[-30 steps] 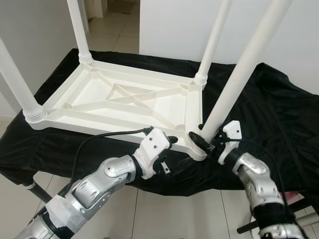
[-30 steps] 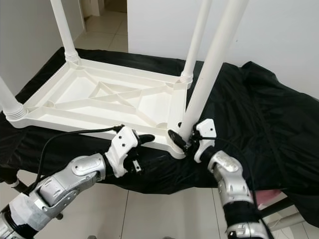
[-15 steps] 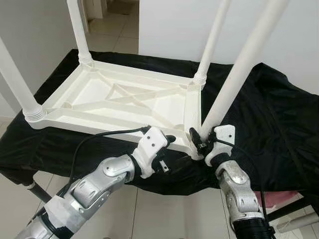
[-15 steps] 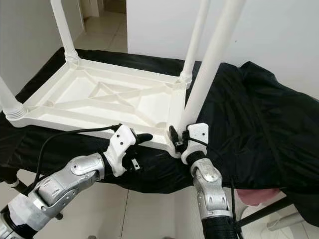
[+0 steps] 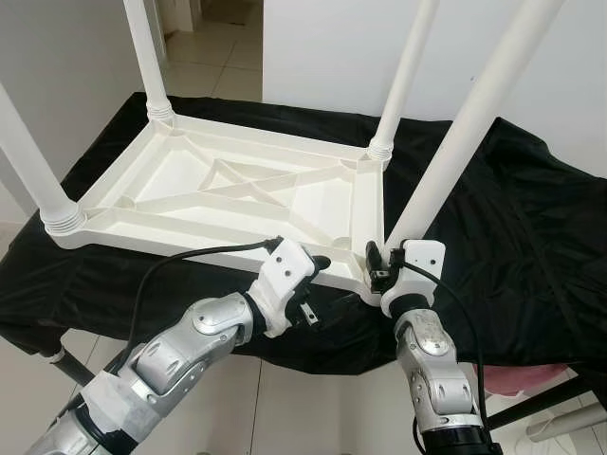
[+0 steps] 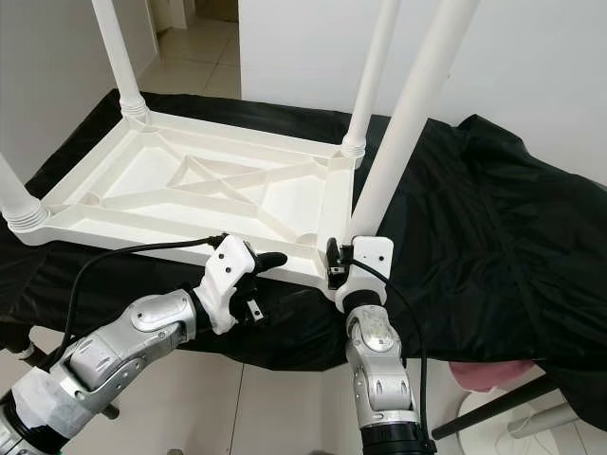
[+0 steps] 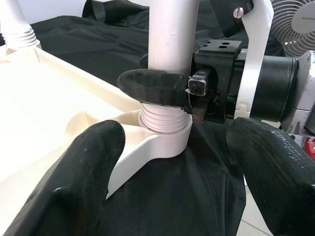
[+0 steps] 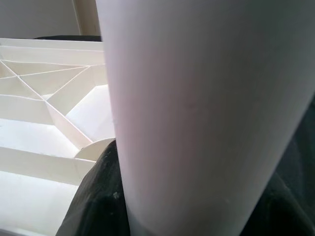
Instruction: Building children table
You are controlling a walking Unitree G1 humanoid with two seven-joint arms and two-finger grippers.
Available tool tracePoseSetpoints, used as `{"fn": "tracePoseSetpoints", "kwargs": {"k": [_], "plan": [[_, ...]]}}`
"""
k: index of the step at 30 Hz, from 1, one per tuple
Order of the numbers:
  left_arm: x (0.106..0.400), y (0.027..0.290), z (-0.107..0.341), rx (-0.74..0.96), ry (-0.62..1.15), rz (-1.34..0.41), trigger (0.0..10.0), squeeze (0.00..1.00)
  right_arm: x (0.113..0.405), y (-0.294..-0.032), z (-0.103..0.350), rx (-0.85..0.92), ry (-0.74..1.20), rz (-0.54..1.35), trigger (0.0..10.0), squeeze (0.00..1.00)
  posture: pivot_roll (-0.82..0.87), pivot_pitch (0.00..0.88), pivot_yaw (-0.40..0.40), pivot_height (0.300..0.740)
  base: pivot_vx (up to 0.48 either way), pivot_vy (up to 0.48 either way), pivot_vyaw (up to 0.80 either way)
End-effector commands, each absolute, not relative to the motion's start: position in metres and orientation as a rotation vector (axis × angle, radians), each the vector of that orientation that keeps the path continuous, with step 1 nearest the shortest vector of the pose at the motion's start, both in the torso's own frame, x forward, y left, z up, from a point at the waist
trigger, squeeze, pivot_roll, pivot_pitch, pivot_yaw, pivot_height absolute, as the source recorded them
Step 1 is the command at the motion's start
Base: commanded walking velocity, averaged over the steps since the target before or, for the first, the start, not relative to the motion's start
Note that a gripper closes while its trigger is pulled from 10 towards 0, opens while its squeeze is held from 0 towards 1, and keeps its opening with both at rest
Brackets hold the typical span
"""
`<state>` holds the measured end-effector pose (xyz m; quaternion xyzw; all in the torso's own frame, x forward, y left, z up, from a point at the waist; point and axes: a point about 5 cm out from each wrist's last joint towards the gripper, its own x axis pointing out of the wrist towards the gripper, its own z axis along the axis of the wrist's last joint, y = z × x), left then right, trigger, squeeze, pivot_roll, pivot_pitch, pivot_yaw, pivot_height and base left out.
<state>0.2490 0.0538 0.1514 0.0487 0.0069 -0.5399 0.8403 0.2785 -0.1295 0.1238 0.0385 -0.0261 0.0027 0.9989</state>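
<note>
Your right gripper [image 5: 379, 266] has swung in, fingers clamped round the last leg [image 5: 446, 180] lower centre; it looks seated, probably; left gripper [image 5: 318, 270] hovers open beside the upturned table [image 5: 228, 190].

A surface draped in black cloth [image 5: 493, 227] carries the upturned white children's table [image 5: 228, 194], which lies toward nine o'clock with legs pointing upward.
</note>
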Motion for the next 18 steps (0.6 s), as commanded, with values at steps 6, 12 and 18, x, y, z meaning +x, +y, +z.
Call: {"fn": "tracePoseSetpoints", "kwargs": {"k": [6,12,18], "plan": [[0.237,0.051,0.153,0.094,0.033,-1.370,10.0,0.00,0.275,-0.143,0.133,0.064,-0.083,0.211,10.0,1.00,-0.04,0.000,-0.059,0.740,0.000,0.000,0.00],[0.238,0.053,0.153,0.100,0.036,-1.370,10.0,0.00,0.275,-0.153,0.137,0.039,-0.075,0.349,10.0,0.00,-0.03,0.000,-0.060,0.740,0.000,0.000,0.00],[0.239,0.053,0.153,0.102,0.035,-1.370,10.0,0.00,0.275,-0.157,0.138,0.001,-0.081,0.423,10.0,0.00,-0.03,0.000,-0.061,0.740,0.000,0.000,0.00]]}}
